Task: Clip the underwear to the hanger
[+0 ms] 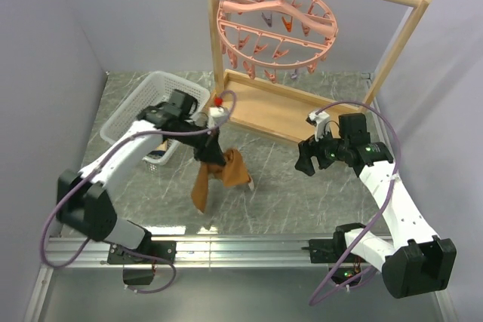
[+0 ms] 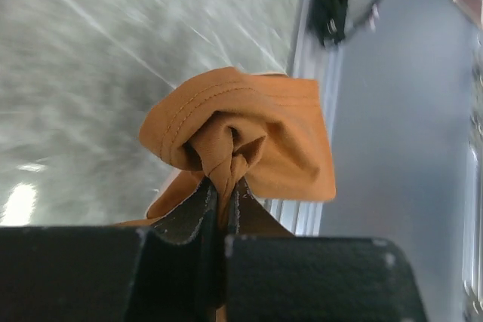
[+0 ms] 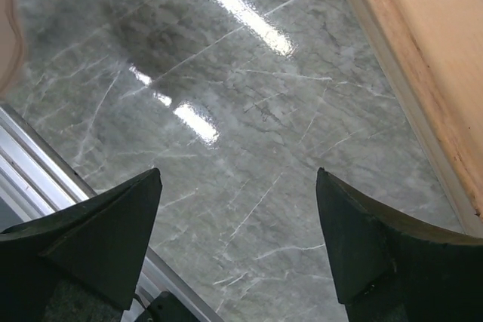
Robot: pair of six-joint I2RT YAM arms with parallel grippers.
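The rust-brown underwear hangs bunched from my left gripper, lifted above the marble table. In the left wrist view the jaws are shut on a twisted fold of the underwear, my left gripper pinching it at the tips. The salmon-pink round hanger with many clips hangs by its hook from the wooden rack bar at the back. My right gripper is open and empty, low over the table right of the cloth; the right wrist view shows my right gripper over bare marble.
A white plastic basket stands at the left with a garment in it. The wooden rack has a flat base board and two uprights at the back. Aluminium rails run along the near edge.
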